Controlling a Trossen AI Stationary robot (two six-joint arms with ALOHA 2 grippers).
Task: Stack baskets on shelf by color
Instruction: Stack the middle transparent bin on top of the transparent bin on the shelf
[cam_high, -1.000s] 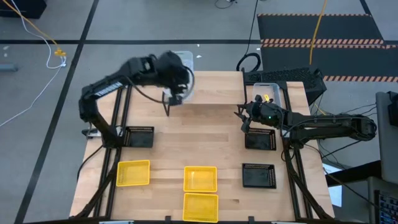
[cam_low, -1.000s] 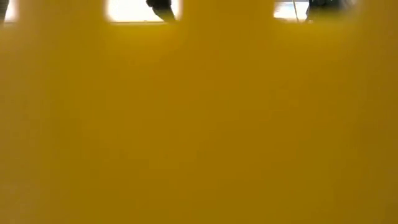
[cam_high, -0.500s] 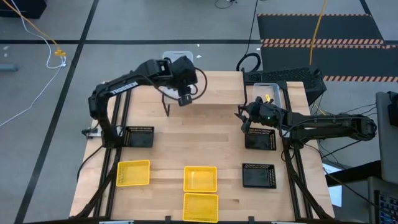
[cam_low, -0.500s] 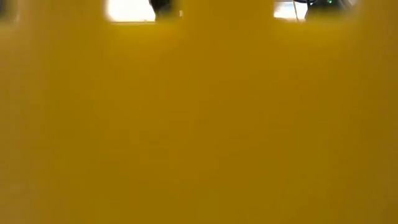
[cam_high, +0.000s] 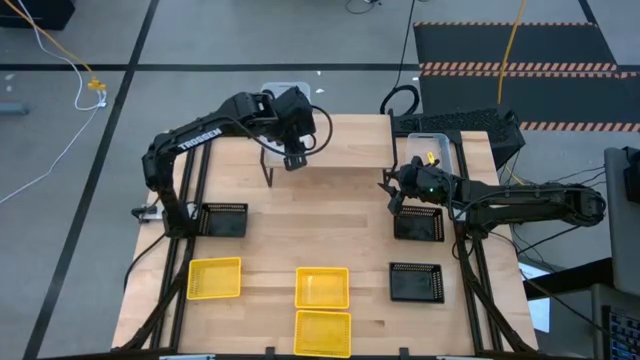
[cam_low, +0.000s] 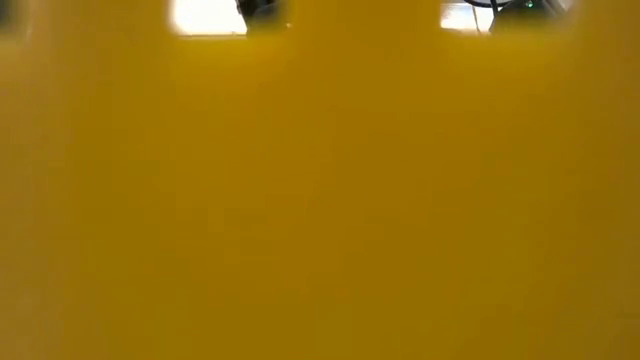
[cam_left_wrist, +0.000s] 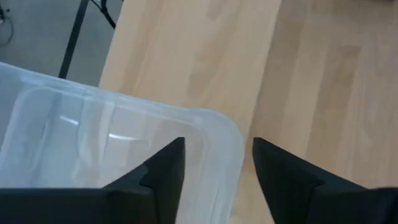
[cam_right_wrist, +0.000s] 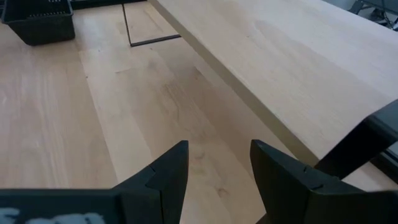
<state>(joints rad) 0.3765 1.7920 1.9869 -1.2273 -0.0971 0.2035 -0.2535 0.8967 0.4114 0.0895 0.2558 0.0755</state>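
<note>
At shelf (cam_high: 330, 140)'s far-left corner, left gripper (cam_left_wrist: 214, 177) straddled clear translucent plastic basket (cam_left_wrist: 112, 149)'s rim, jaws parted, released; basket directly beneath.

this looks like a robotics lab or test workshop rather than a home: a pale wooden counter (cam_high: 320, 230) on a black metal frame stands on a grey floor (cam_high: 60, 200) marked out with dark tape lines. loose cables, one yellow (cam_high: 65, 60), trail across that floor, and a black mat (cam_high: 515, 45) edged with orange-and-black hazard striping lies beyond the counter. two dark robot arms, the left arm (cam_high: 200, 135) and the right arm (cam_high: 520, 203), are mounted at the counter's sides.
</note>
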